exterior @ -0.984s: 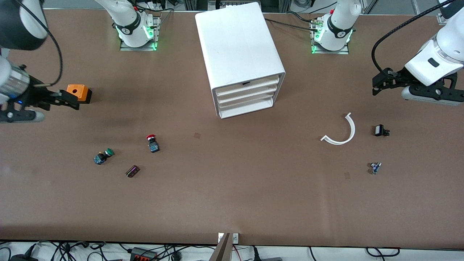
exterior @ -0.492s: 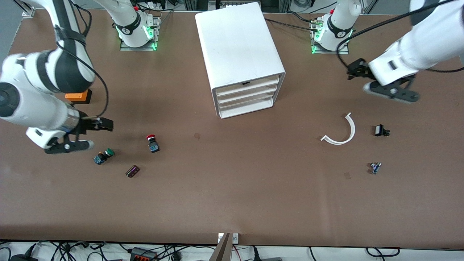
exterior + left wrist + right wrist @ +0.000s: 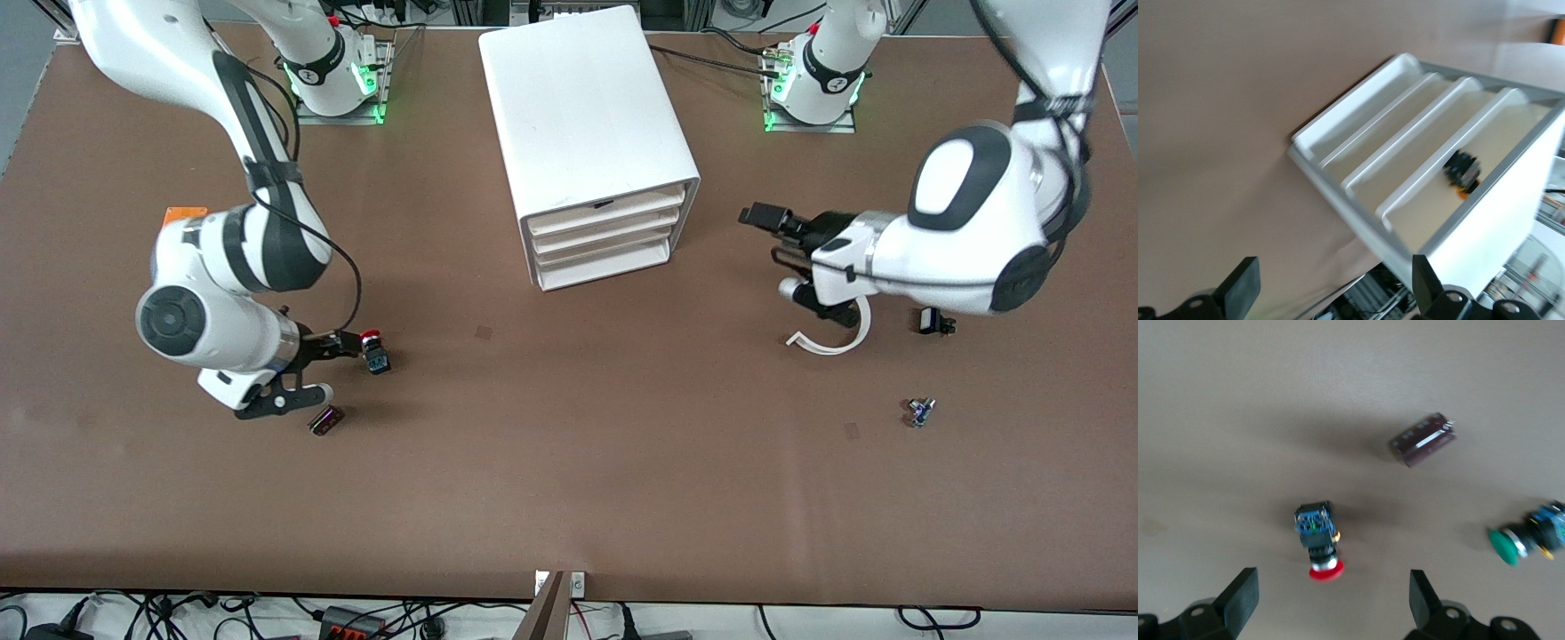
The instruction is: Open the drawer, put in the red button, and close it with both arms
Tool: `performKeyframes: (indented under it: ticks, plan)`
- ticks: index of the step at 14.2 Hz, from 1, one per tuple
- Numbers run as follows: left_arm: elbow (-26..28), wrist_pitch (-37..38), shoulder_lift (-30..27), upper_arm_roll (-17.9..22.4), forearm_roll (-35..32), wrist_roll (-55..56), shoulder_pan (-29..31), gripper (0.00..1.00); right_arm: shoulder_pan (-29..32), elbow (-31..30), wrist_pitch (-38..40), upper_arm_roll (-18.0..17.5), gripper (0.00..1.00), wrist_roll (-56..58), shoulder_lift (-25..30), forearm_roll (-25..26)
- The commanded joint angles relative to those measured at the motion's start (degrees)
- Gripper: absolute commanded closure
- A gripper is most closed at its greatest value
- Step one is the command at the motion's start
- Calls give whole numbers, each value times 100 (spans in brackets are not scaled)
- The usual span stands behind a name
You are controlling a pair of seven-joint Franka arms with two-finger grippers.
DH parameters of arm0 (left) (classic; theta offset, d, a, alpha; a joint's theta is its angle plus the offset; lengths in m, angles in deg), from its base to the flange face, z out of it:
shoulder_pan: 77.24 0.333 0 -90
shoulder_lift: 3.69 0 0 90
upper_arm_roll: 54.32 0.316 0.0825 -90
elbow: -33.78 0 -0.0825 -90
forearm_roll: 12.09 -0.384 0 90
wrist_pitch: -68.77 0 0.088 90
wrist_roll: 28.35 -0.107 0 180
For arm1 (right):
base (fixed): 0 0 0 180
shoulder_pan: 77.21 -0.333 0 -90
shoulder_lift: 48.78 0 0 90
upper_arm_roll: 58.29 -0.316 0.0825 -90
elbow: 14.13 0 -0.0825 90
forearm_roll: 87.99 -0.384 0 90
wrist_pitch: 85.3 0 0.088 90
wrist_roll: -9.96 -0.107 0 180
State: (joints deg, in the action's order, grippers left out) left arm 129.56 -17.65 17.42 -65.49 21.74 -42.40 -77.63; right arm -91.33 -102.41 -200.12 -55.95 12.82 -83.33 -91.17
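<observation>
Right gripper [image 3: 1328, 600] hangs spread wide over the red button [image 3: 1317, 539], which lies on the table [image 3: 569, 462] just ahead of its fingertips. Left gripper [image 3: 1331, 293], also spread, faces the shut drawer [image 3: 605, 234]. Centre the button between the fingers, then descend.

The red button [image 3: 374, 349] lies nearer the camera than the drawer [image 3: 606, 233], toward the right arm's end.
</observation>
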Motion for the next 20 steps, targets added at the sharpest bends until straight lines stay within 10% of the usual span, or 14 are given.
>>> performKeyframes:
  ticks: [1, 5, 8, 15, 20]
  plan:
    - [395, -558, 331, 0, 893, -1262, 65, 0, -100, 180, -189, 21, 0, 337, -411, -86]
    - [1485, -1516, 402, -26, 2176, -2975, -31, 0, -214, 127, -164, 21, 0, 689, -676, -95]
    - [1865, -1589, 734, -244, 3180, -4067, -40, 20, -311, -22, -137, 21, 0, 892, -729, -78]
    - [1952, -1571, 1166, -536, 3305, -4281, -154, 45, -302, -92, -146, 21, 4, 962, -887, -87]
    - [1970, -1589, 1184, -527, 3305, -4281, -322, 72, -197, -31, -190, 30, 95, 1121, -878, -96]
